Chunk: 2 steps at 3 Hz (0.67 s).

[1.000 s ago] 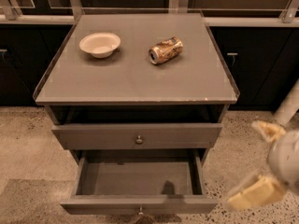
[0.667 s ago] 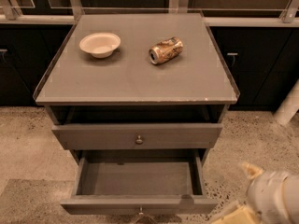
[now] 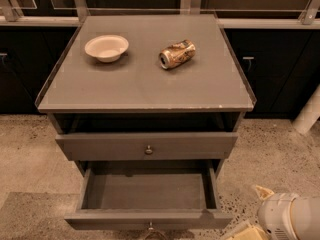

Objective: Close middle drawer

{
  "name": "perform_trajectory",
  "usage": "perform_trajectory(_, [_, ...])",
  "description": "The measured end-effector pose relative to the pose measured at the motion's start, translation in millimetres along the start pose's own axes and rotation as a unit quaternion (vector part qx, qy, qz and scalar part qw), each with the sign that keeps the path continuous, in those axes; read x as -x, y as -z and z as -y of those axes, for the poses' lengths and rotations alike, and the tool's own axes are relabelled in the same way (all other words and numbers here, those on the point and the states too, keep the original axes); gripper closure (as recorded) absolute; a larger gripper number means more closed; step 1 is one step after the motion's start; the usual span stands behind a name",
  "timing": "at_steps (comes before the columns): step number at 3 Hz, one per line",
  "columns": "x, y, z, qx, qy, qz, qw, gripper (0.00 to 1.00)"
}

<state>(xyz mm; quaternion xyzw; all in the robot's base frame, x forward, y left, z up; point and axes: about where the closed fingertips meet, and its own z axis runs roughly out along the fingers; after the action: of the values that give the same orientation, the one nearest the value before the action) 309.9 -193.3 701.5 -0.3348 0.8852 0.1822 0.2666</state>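
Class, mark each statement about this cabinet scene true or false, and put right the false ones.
1. The round white bowl sits left of the crushed gold metal can on the grey cabinet top. True.
2. The can stands upright. False: it lies on its side.
3. The grey-brown wooden middle drawer is pulled out. True.
4. The gripper touches that drawer's small round metal knob. False: it is at lower right, apart from the drawer.

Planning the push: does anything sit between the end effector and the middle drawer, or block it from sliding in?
Nothing visible does. The end effector is at the lower right, off the front corner of the middle drawer; its inside looks empty.
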Motion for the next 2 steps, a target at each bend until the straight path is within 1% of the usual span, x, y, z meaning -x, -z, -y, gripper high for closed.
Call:
perform_trajectory(1, [-18, -36, 28, -0.015, -0.041, 0.012, 0.999, 0.0])
perform_trajectory(2, [-40, -72, 51, -0.022, -0.079, 0.013, 0.9965, 0.0])
